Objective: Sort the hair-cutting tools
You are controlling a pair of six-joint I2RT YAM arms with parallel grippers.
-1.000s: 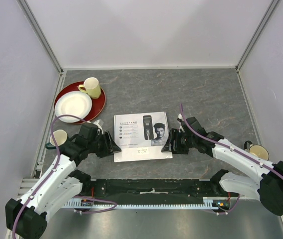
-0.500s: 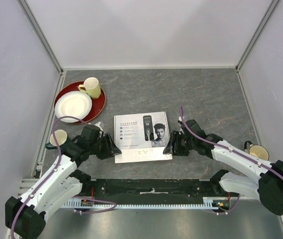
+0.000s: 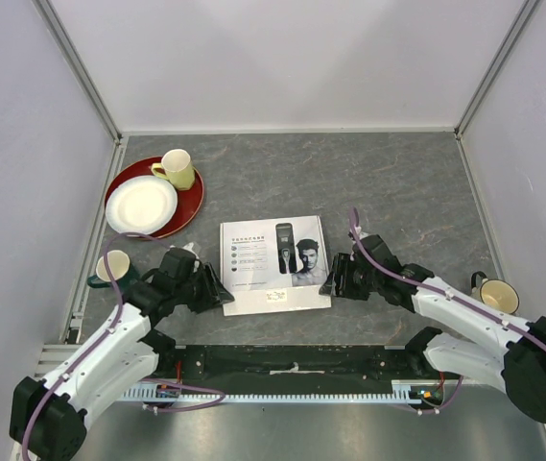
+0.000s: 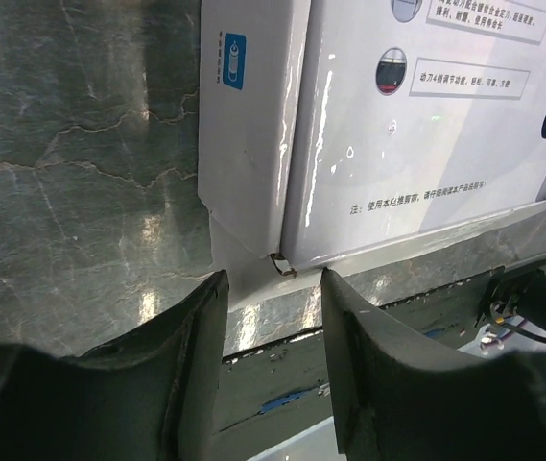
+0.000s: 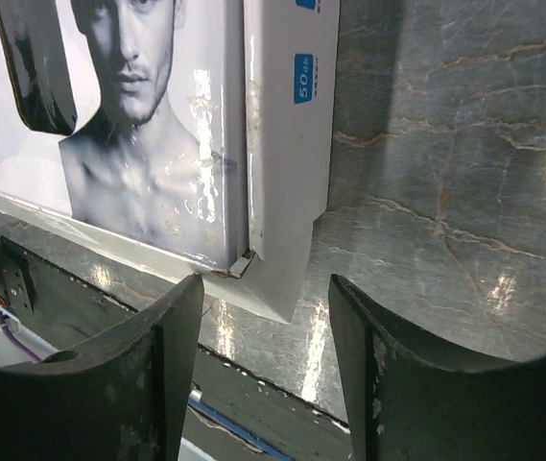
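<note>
The white cardboard box lies closed in the middle of the table, its lid printed with a clipper and a man's portrait. The hair-cutting tools themselves are hidden. My left gripper is open and empty at the box's near left corner; in the left wrist view the jaws stand either side of that corner. My right gripper is open and empty at the near right corner, and in the right wrist view its jaws frame the box's corner and side flap.
A red tray with a white plate and a yellow cup sits at the back left. One mug stands by my left arm, another at the right edge. A black rail runs along the near edge.
Both grippers have lowered slightly at the box's near corners, staying open. The box has barely moved.
</note>
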